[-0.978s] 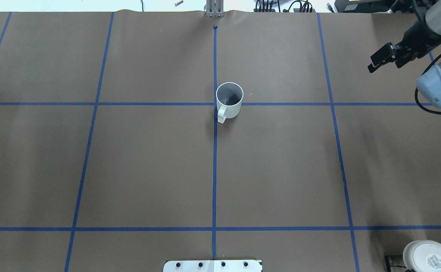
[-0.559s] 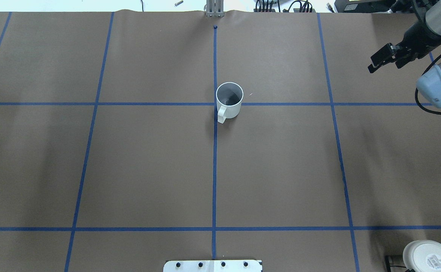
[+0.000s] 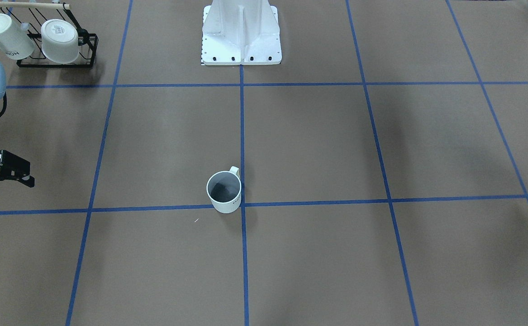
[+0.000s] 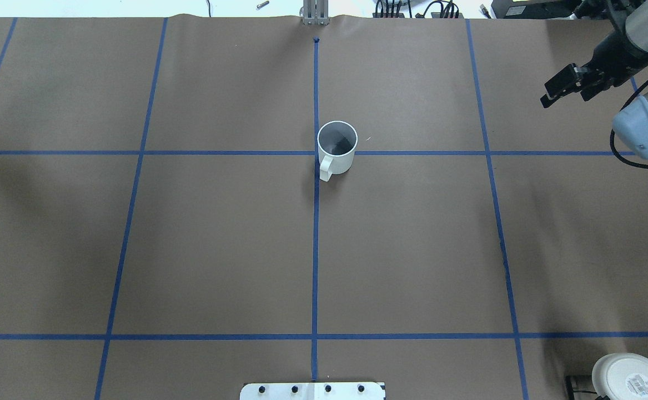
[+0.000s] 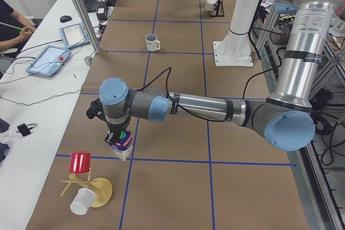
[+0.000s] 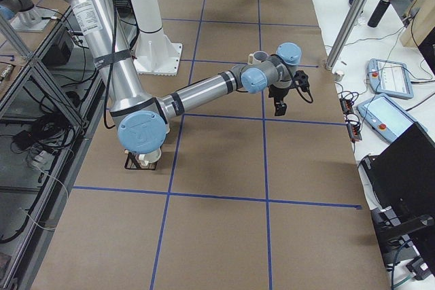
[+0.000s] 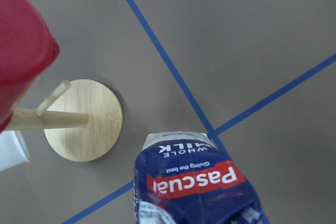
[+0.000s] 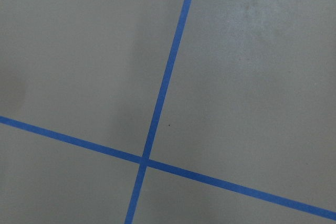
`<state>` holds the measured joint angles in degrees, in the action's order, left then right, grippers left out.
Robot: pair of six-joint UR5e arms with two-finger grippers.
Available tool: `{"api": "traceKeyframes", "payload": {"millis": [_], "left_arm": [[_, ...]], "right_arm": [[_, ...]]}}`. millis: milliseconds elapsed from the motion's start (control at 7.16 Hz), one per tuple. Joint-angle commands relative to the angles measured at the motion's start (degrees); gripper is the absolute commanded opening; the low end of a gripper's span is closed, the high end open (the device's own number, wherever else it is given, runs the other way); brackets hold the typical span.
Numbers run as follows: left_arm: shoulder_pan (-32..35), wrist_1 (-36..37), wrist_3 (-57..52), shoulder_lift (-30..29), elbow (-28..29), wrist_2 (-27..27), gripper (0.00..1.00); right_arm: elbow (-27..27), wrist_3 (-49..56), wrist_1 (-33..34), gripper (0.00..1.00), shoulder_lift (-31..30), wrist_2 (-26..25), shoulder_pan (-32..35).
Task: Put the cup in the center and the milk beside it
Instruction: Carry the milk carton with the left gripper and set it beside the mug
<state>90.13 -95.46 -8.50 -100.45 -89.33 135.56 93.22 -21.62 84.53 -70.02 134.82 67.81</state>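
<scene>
The cup (image 4: 336,147), a white mug with a dark grey inside, stands upright at the grid's center crossing, handle toward the robot; it also shows in the front view (image 3: 224,192) and the left view (image 5: 153,42). The milk (image 5: 119,143), a navy carton with a red "Pascual" label, is held in my left gripper above the table's left end, and it fills the bottom of the left wrist view (image 7: 194,182). No left fingers show there, but that gripper is closed on the carton. My right gripper (image 4: 563,91) is open and empty, far right of the cup.
A black rack (image 3: 55,40) with two white mugs stands by the robot's right side. A wooden mug tree (image 5: 89,189) with a red cup (image 5: 81,162) and a white cup stands close beside the milk. The robot base (image 3: 241,31) is at the near edge. Tablets (image 5: 51,57) lie on the operators' bench.
A shadow at the overhead view's left edge has shifted toward the far side. The cup and the right gripper have not moved.
</scene>
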Motion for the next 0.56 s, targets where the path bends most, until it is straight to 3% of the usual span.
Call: {"api": "traceKeyframes", "payload": {"millis": [0,419], "left_arm": [[-7.0,0.3,15.7,-0.4,-6.5,-0.2,0.00],[-16.3,13.2,31.0,-11.6,-12.6,-0.6,0.00]], "right_arm": [[0.1,0.0,-0.1,0.99,-0.1,0.0,0.2],[0.0,0.5,-0.5,0.99,-1.0,0.2,1.2]]}}
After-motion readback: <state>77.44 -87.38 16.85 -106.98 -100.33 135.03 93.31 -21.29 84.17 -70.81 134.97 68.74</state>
